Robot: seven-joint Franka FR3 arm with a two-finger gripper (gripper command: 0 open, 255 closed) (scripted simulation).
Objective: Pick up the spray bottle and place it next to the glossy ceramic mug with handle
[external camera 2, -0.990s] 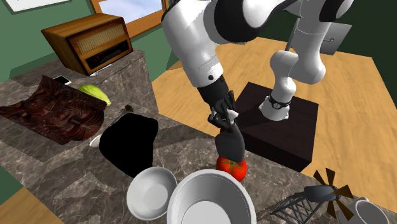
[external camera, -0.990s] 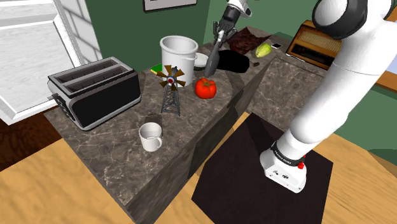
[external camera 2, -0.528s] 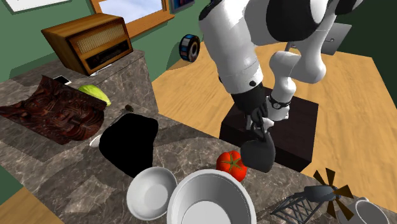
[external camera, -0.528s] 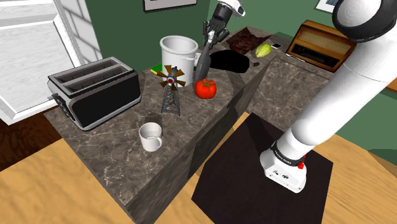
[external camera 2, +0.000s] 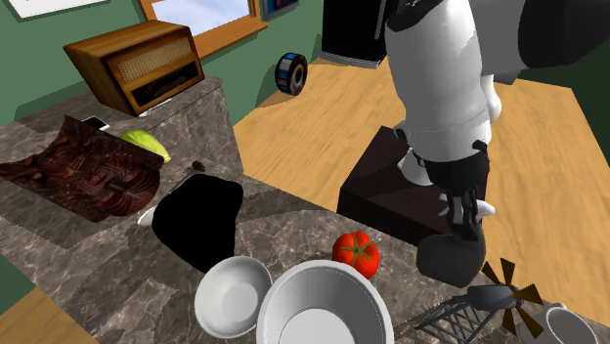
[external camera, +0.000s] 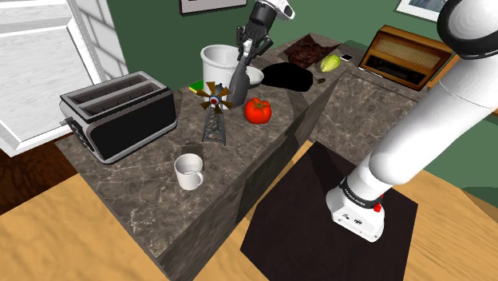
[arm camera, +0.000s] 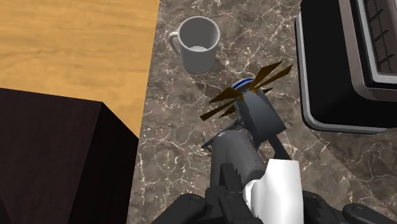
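1. A glossy white handled mug (external camera: 189, 171) is set at the grey marble counter's (external camera: 136, 184) near end.
2. A small dark windmill model (external camera: 214, 112) is placed behind it.
3. A dark grey spray bottle (external camera: 238, 80) is held above the windmill, clamped in the black gripper (external camera: 248, 46).

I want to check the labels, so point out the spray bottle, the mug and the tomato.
spray bottle (external camera 2: 450, 260): second exterior view, its dark body.
mug (external camera: 190, 180): shoulder view, its outer wall.
tomato (external camera: 257, 111): shoulder view, its red middle.
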